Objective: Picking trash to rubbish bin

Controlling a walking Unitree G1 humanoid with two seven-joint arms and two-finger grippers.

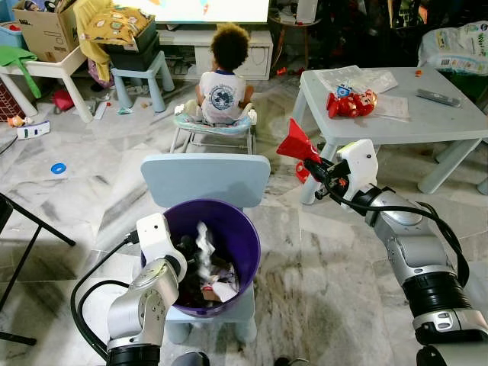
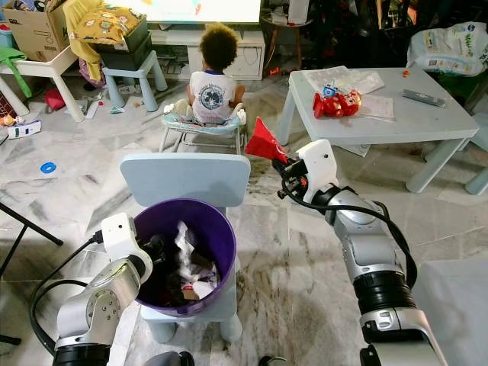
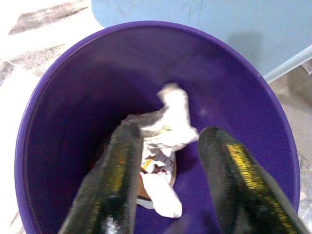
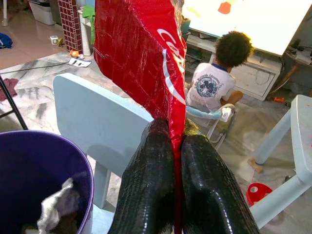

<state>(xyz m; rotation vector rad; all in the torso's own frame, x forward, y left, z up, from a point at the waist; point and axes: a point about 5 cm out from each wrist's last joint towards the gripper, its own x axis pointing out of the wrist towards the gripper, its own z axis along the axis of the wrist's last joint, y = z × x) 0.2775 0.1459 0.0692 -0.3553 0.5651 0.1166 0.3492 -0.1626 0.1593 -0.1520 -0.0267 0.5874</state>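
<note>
In the left eye view a purple rubbish bin [image 1: 229, 229] stands on the seat of a pale blue child's chair [image 1: 206, 179], holding crumpled white paper [image 1: 203, 242] and other scraps. The left gripper [image 1: 185, 248] reaches down inside the bin's near rim, while the right gripper [image 1: 320, 169] is raised to the right of the chair back, with a red wrapper [image 1: 296, 145] standing up from its fingertips. Beyond, a child [image 1: 223, 84] sits in a small seat on the marble floor [image 1: 320, 259], and a red toy [image 1: 351, 102] lies on the pale blue bench [image 1: 427, 114] to the right. The right eye view gives the same scene, the wrapper sitting above and to the right of the bin, well clear of its rim. In the left wrist view the two fingers [image 3: 114, 180] are spread apart over the bin's inside, and the crumpled paper lies between and just beyond them (whether it touches them is unclear). In the right wrist view the fingers [image 4: 148, 185] are pressed together on the lower edge of the red wrapper, which rises glossy above them, white lettering on it.
</note>
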